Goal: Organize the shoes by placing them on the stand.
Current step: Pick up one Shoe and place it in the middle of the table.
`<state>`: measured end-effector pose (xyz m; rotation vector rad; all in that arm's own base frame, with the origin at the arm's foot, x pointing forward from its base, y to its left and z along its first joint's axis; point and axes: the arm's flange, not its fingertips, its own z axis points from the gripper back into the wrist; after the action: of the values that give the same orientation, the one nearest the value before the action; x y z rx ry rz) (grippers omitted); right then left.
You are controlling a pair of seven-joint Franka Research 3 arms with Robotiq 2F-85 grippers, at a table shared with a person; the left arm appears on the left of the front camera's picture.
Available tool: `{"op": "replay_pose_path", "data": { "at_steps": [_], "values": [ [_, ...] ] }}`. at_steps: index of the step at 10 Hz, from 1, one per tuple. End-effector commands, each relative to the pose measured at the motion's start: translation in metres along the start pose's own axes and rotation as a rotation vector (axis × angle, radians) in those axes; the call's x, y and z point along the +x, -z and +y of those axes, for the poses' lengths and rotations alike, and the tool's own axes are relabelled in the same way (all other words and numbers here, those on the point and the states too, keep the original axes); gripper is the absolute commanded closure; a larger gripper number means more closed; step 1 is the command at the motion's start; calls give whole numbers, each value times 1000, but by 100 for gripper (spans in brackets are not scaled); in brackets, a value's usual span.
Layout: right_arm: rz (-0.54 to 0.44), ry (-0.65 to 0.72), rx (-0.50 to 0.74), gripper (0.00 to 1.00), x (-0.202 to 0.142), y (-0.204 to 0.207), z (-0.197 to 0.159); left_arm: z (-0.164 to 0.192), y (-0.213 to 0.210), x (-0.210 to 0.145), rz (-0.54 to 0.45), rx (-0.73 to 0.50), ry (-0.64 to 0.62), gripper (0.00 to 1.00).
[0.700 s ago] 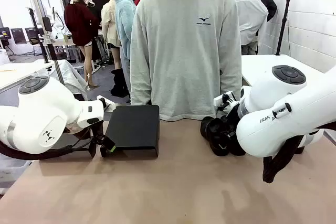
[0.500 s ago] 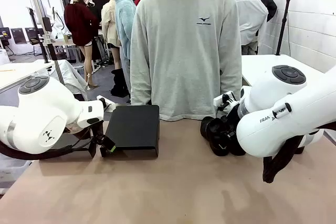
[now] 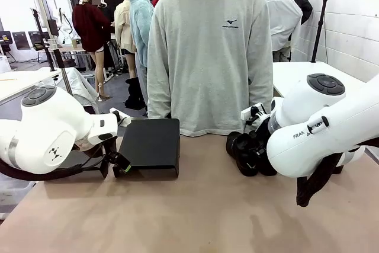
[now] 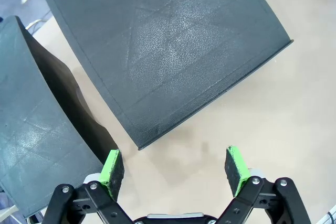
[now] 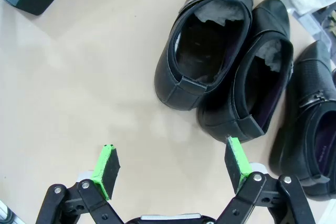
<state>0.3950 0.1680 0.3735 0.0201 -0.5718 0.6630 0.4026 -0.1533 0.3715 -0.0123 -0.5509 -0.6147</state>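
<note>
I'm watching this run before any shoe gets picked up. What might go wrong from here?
1. The shoes lie tight side by side, so the open right gripper closing on one may drag its neighbour.
2. The open left gripper hangs beside the stand; a careless move might shove it.
3. The person stands close behind the table's far edge, near any carrying path.

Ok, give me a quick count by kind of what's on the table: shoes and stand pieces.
Plain black low-cut shoes with rounded toes: 3, by the right wrist view
Matte-black flat-topped stand units: 2
Total: 5; the front view hides part of the shoe cluster, so more shoes are possible.
</note>
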Motion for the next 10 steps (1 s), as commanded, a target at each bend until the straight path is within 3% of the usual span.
{"op": "replay_pose_path", "data": {
  "at_steps": [1,6,8,10],
  "values": [
    [0,0,0,0,0,0,0,2,0,-1,0,0,-5,0],
    [0,0,0,0,0,0,0,0,0,0,0,0,1,0],
    [1,-36,43,0,4,-38,0,24,-59,2,-48,39,-10,0],
    [-67,-34,126,0,-1,-70,-7,50,-92,-9,-70,-92,-34,0]
  ]
}}
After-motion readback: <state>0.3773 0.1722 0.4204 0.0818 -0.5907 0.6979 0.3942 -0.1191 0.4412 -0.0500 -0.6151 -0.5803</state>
